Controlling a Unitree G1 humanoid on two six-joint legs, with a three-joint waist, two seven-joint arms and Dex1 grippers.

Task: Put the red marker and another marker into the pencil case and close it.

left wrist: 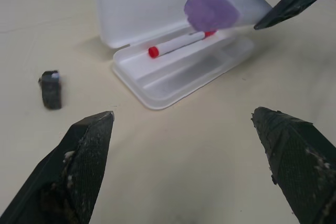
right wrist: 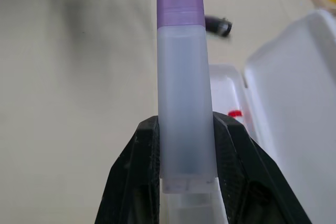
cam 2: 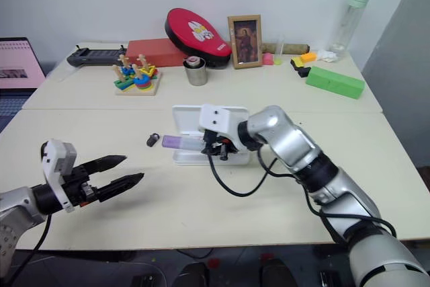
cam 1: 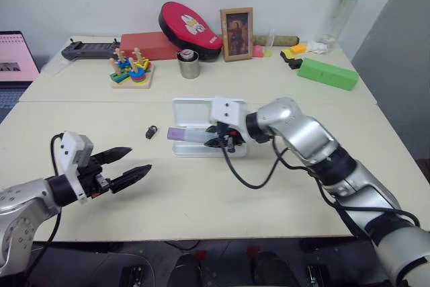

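While pinched between the right gripper's (cam 1: 216, 136) 2 fingers, lavender marker (cam 1: 185, 134) over the open case (cam 1: 201, 149). Red marker (left wrist: 178, 44) inside the case. Left gripper (cam 1: 127, 166) spread, well apart from the case.

The pencil case (cam 1: 201, 140) lies open mid-desk (cam 1: 201, 199). Inside it lies the red marker (left wrist: 181, 43); over it hangs the thick marker (cam 1: 185, 135). A small clip (cam 1: 152, 132) lies left of the case.

The right arm is reaching across with its right claw (right wrist: 186, 145) clamping its black fingers (right wrist: 134, 171) on both sides of a held object, while the left claw (cam 1: 127, 166) is hanging spread wide apart.
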